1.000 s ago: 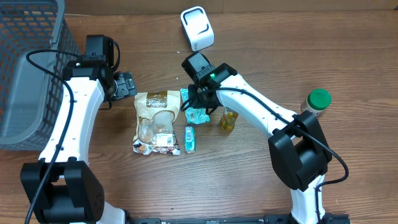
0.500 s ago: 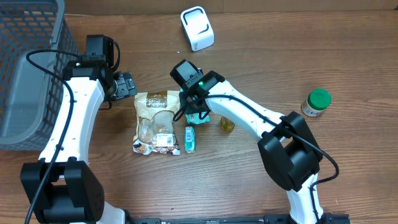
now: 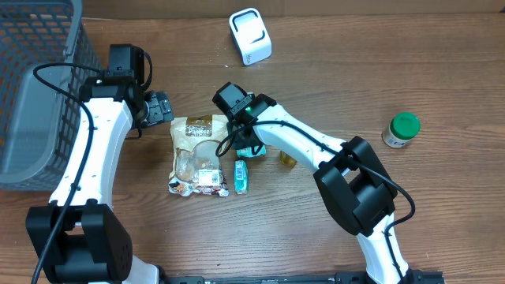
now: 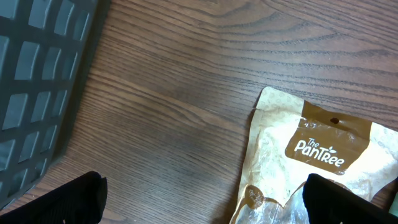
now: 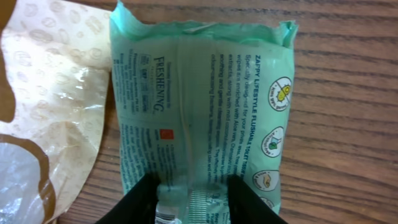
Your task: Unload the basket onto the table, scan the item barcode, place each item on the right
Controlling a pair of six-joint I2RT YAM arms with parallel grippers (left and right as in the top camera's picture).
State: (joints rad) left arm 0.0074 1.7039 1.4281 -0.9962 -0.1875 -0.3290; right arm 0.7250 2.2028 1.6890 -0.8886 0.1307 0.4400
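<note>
A mint-green wipes packet (image 5: 205,99) lies on the wood, printed back up, with a barcode (image 5: 169,214) at its near end. My right gripper (image 5: 193,196) is part open over a ridge along the middle of this packet, one dark finger (image 5: 144,199) on each side. From overhead the packet (image 3: 251,147) peeks out under the right gripper (image 3: 245,136), beside the snack bag. The white scanner (image 3: 250,35) stands at the back of the table. My left gripper (image 3: 162,108) is open and holds nothing. In its wrist view the left gripper (image 4: 211,202) hovers over the bag's top corner.
A tan PanTree snack bag (image 3: 197,154) lies left of the packet, and a small teal pack (image 3: 241,176) lies below it. A yellow bottle (image 3: 288,158) sits partly under the right arm. At far right stands a green-lidded jar (image 3: 402,130). A grey basket (image 3: 31,79) fills the left edge.
The right wrist has swung left toward the snack bag and now covers more of the yellow bottle. The left arm has not moved.
</note>
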